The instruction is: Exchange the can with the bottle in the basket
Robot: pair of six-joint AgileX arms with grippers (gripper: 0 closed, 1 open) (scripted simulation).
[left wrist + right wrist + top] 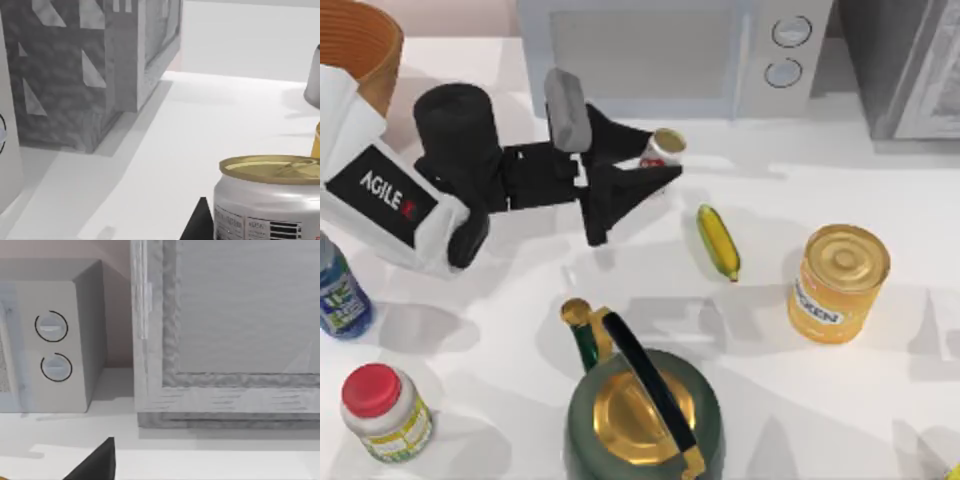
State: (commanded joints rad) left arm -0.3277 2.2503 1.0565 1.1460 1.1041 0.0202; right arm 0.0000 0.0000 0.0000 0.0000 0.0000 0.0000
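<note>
White tabletop (820,400) seen from above: the left gripper (655,162) reaches from the left side toward the middle back, its two black fingers (620,135) spread to either side of the can (663,147), which stands upright on the table just in front of the microwave (670,50). The fingers look close against the can; whether they press it I cannot tell. The basket (365,45) sits at the back left corner, partly out of frame, behind the left arm. The bottle (338,290) stands on the table at the left edge, well apart from the basket. Near it at the front left is a red-capped jar (382,412). A green kettle (640,410) with a gold lid stands front centre, a banana lies right of the gripper, and a big orange can (838,282) stands further right.

Left wrist view: the can (270,200) is close up, pale top showing, with one dark fingertip (200,222) just beside it. A grey box (90,65) stands farther off.

Right wrist view: one dark fingertip (97,462) over the table, facing the microwave's dials (52,347) and a grey cabinet (225,330); its opening cannot be told.
</note>
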